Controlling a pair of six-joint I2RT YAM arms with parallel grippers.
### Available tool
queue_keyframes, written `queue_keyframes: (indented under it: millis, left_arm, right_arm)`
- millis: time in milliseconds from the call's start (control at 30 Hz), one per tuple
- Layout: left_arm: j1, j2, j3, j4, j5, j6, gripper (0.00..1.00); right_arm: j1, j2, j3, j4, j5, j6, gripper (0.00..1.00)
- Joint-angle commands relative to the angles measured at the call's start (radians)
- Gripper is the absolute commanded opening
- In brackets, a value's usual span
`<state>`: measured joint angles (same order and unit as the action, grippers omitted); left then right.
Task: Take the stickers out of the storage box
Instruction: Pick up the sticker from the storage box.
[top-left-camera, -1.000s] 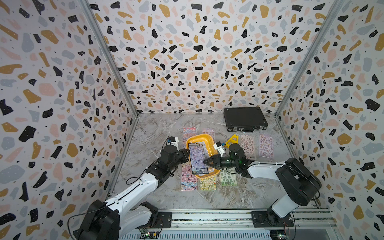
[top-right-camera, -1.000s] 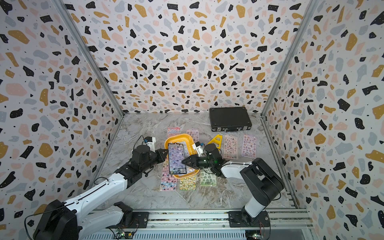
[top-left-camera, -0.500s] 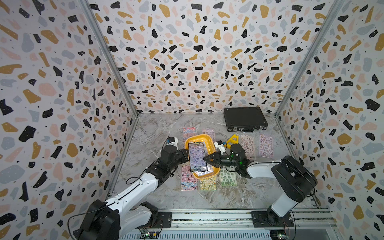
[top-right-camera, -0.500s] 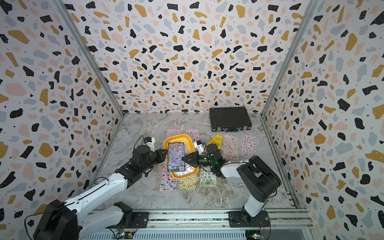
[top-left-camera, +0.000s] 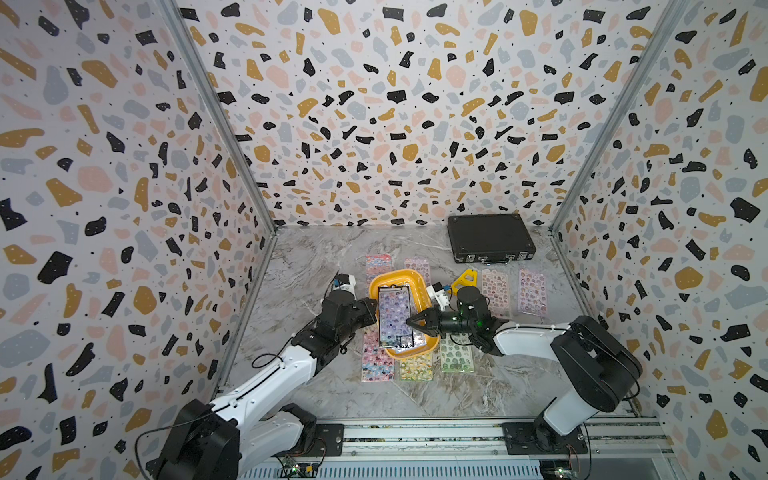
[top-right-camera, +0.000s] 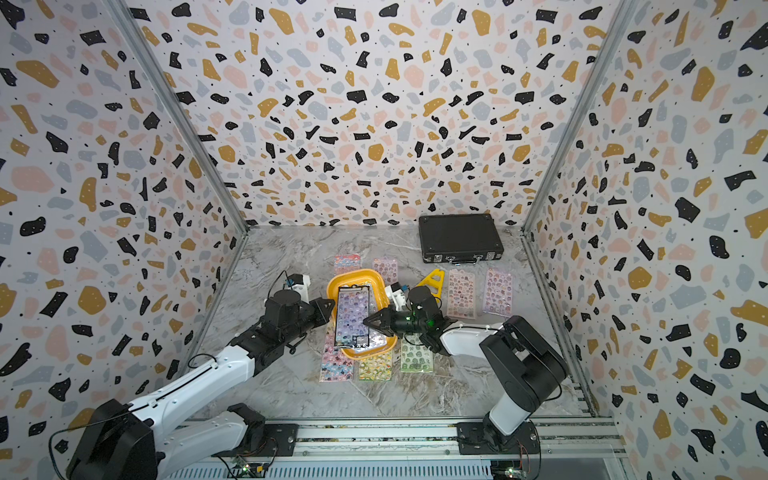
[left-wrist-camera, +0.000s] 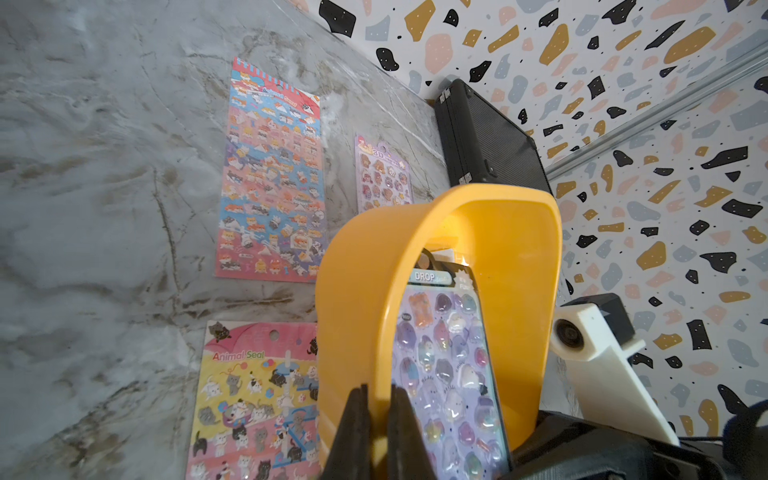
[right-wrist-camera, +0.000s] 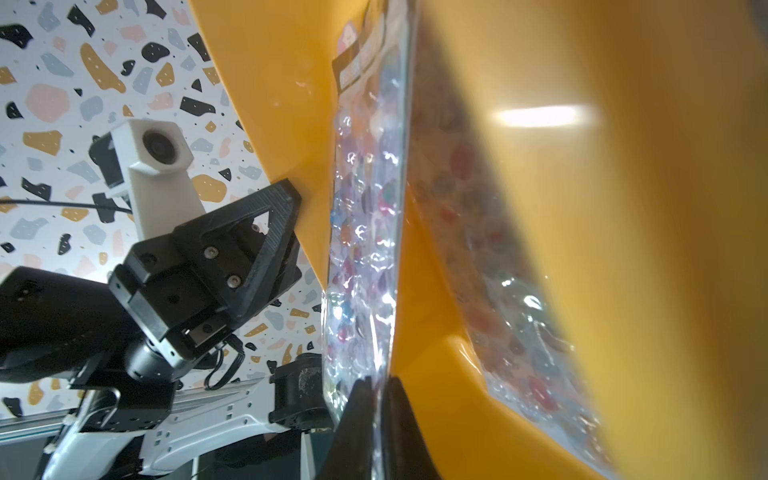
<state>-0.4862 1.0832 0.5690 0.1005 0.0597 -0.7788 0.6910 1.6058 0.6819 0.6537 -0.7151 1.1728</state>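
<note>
The yellow-orange storage box is held up above mid-table. My left gripper is shut on the box's left wall, one finger inside and one outside. A purple sheet of stickers in a clear sleeve stands raised over the box. My right gripper is shut on this sheet's right edge, just above the box rim. Another glossy sleeve lies against the box's floor beneath it.
Several sticker sheets lie flat around the box: two behind it, three in front, two to the right. A yellow triangular piece lies beside my right wrist. A black briefcase sits at the back right.
My right gripper has stayed shut on the purple sheet's edge. The left gripper has kept its hold on the box wall.
</note>
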Motion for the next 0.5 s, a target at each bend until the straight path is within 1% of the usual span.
queue_keyframes:
  millis: [0, 67, 300, 467]
  left_arm:
    - [-0.002, -0.028, 0.055, 0.05, -0.009, -0.018, 0.0]
    - [-0.002, -0.039, 0.054, 0.044, -0.022, -0.017, 0.0]
    - [-0.002, -0.065, 0.058, -0.004, -0.077, -0.018, 0.0]
    - [0.005, -0.087, 0.058, -0.042, -0.124, -0.022, 0.0]
  right_arm:
    - [0.016, -0.049, 0.044, -0.122, 0.027, -0.067, 0.03]
    - [0.018, -0.062, 0.05, -0.145, 0.034, -0.074, 0.0]
    - [0.022, -0.133, 0.061, -0.215, 0.048, -0.108, 0.0]
    - [0.024, -0.194, 0.046, -0.163, 0.022, -0.081, 0.0]
